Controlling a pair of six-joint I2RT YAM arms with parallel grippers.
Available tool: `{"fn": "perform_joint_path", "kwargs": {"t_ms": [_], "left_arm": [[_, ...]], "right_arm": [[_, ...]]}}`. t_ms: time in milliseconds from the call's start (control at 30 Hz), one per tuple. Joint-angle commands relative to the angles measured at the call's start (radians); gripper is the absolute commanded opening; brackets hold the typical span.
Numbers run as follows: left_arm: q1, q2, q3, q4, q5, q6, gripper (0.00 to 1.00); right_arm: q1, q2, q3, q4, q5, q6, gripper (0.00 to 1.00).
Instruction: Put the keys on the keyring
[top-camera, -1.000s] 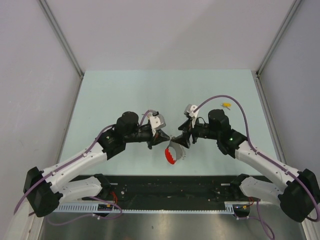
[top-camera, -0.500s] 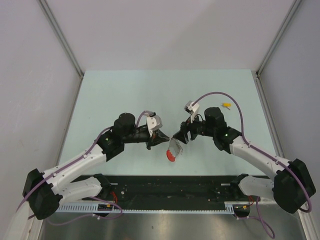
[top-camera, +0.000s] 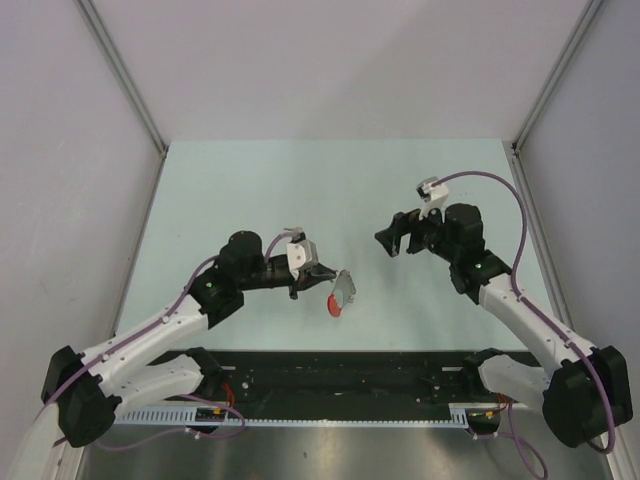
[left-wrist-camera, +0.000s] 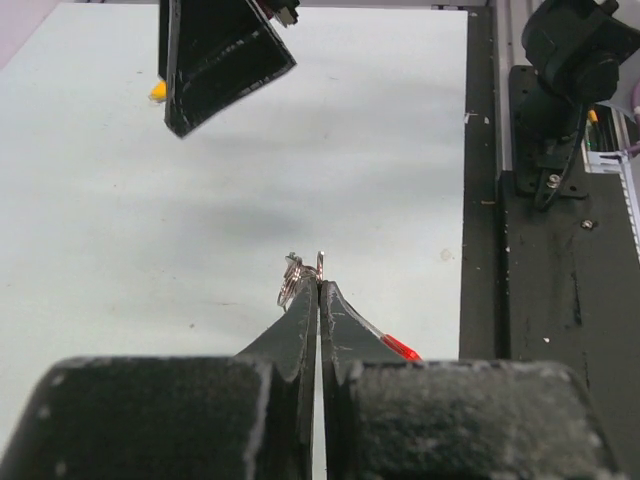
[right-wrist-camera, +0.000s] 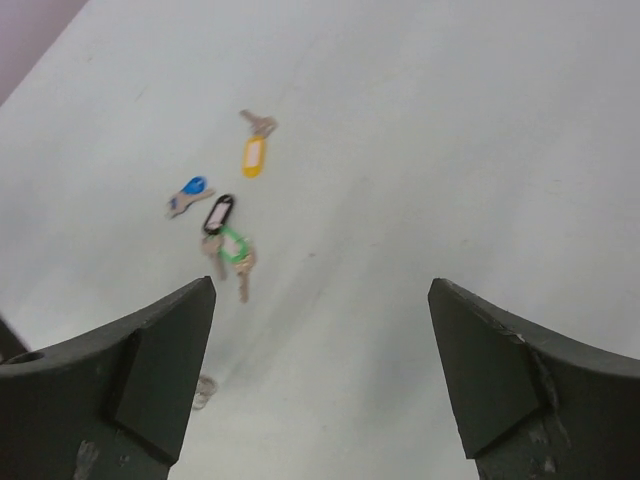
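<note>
My left gripper (top-camera: 326, 276) is shut on the keyring (top-camera: 341, 290), whose red arc (top-camera: 334, 307) hangs below the tips. In the left wrist view the jaws (left-wrist-camera: 320, 284) are pressed together, with small metal rings (left-wrist-camera: 291, 277) at their tip and the red arc (left-wrist-camera: 401, 348) to the right. My right gripper (top-camera: 390, 240) stands open and empty, apart from the ring. Below it on the table lie the keys: a yellow-tagged key (right-wrist-camera: 254, 155), a blue one (right-wrist-camera: 191, 189), a black-tagged one (right-wrist-camera: 218, 213) and a green-tagged one (right-wrist-camera: 234, 247). The right arm hides them in the top view.
A small loose metal ring (right-wrist-camera: 203, 390) lies by my right gripper's left finger. The black rail (left-wrist-camera: 545, 300) runs along the table's near edge. One right-gripper finger (left-wrist-camera: 215, 60) shows at the top of the left wrist view.
My right gripper has let go at the keyring, pulled back to the right and opened wide. My left gripper still holds the ring and has shifted slightly.
</note>
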Motion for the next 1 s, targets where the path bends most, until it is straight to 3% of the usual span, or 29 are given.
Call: {"fn": "perform_joint_path", "kwargs": {"t_ms": [0,200,433,633,833,967], "left_arm": [[0.031,0.008,0.023,0.120,0.000,-0.056,0.00],[0.092,0.066,-0.013,0.249,0.026,-0.280,0.00],[0.099,0.086,0.027,0.144,-0.002,-0.237,0.00],[0.106,0.094,0.046,0.100,-0.006,-0.225,0.00],[0.111,0.105,0.053,0.078,-0.011,-0.197,0.00],[0.111,0.109,0.059,0.071,-0.008,-0.196,0.00]], "right_arm": [[-0.110,0.050,0.059,0.058,0.134,0.006,0.91],[-0.265,0.281,0.169,0.039,0.267,-0.007,0.88],[-0.339,0.570,0.333,0.045,0.356,-0.099,0.76],[-0.337,0.769,0.467,0.068,0.462,-0.186,0.57],[-0.321,0.891,0.553,0.052,0.580,-0.243,0.40],[-0.307,0.948,0.589,0.027,0.616,-0.257,0.37]]}}
